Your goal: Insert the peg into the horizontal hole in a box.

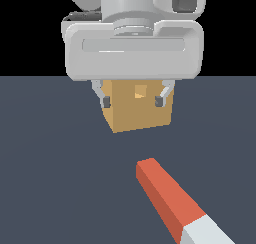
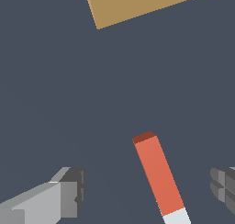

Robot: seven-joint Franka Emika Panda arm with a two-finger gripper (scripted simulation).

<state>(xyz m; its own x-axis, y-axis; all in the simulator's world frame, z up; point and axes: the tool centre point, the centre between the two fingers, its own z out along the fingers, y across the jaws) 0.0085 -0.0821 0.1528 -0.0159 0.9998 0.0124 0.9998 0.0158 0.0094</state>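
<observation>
In the exterior view, the tool is hanging with its fingers spread wide and pinching nothing, in front of the tan box. The hole is showing in the box face between the fingertips. The peg is lying on the dark bench, apart from the box, red end toward it.

In the wrist view, the spread fingers are flanking the peg, apart from it; the box is lying beyond its red end.
</observation>
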